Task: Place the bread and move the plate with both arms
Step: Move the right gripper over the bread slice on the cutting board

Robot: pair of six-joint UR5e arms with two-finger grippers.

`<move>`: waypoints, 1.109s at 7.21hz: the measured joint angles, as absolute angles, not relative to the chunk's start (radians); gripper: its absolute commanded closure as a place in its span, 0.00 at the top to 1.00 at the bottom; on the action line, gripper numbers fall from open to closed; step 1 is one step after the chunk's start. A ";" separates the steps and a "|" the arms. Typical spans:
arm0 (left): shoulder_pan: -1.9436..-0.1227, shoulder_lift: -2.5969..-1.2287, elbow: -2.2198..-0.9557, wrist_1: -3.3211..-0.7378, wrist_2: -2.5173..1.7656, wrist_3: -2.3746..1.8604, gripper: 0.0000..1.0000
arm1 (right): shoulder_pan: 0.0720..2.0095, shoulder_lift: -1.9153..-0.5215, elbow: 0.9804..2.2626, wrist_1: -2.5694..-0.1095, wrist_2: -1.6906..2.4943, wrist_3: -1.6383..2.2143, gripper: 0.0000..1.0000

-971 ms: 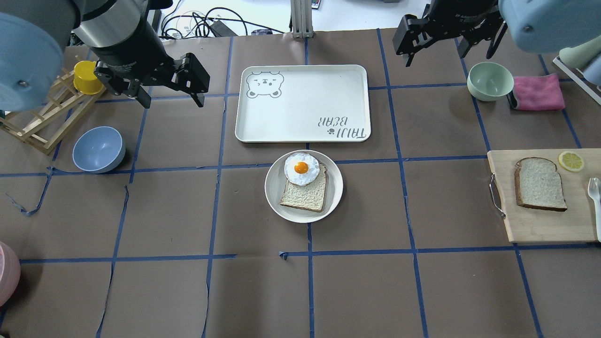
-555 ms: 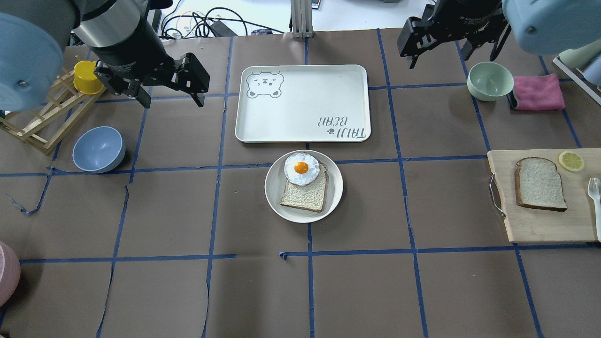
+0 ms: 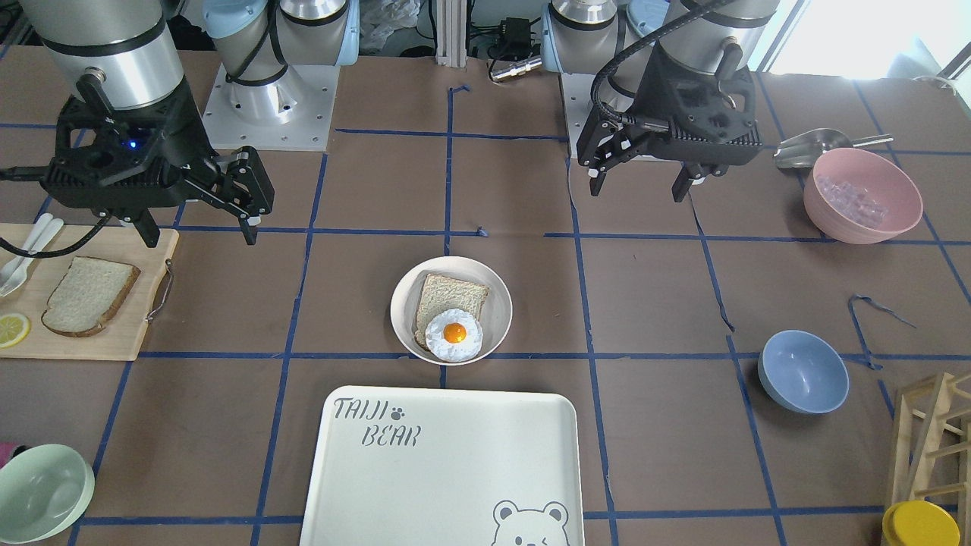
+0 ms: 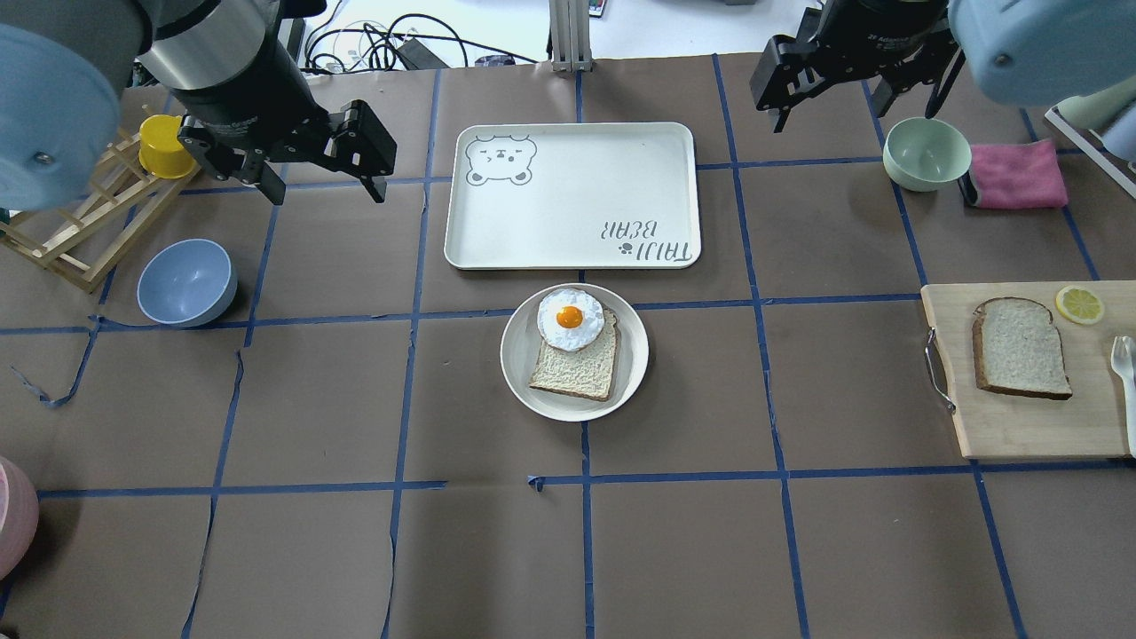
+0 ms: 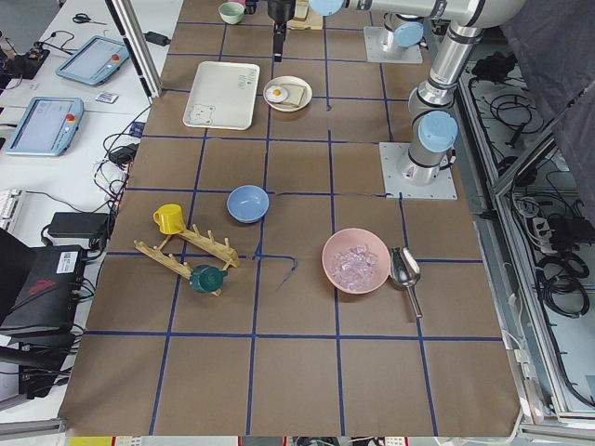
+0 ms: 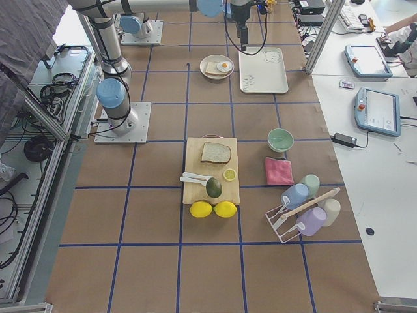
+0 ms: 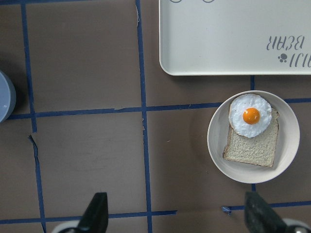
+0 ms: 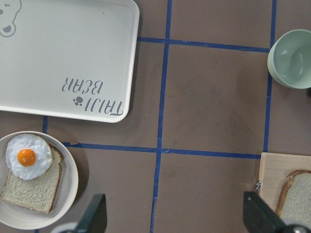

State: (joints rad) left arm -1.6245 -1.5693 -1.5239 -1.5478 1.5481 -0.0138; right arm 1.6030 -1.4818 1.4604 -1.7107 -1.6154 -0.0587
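Where: the bread (image 4: 1021,348) lies flat on a wooden cutting board (image 4: 1021,435) on the right part of the table, beside a lemon slice (image 4: 1079,304).
Against the pincer: the right gripper (image 4: 852,115) hangs high over the table, well apart from the bread. The slice sits off toward the right edge from it and shows only in the lower right corner of the right wrist view.
Heading: the rounded top points to the far edge, away from the robot, and the flat base to the near edge. The long axis runs near to far, slightly tilted.
Right pincer: fingers spread wide, holding nothing.
Left pincer: the left gripper (image 4: 327,191) is also spread and bare, raised toward the left edge.
Dish: the plate (image 4: 515,355) sits mid-table just beside the tray (image 4: 577,222), carrying a smaller slice (image 4: 577,368) topped with a fried egg (image 4: 570,318).
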 measured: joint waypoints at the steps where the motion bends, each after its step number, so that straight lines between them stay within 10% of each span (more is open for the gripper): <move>1: -1.624 -1.569 -1.523 -1.548 1.547 -0.014 1.00 | 1.603 -1.482 1.461 -1.710 -1.616 -0.060 1.00; 8: -1.624 -1.571 -1.524 -1.545 1.545 -0.014 1.00 | 1.209 -1.437 1.798 -1.974 -1.673 -0.255 1.00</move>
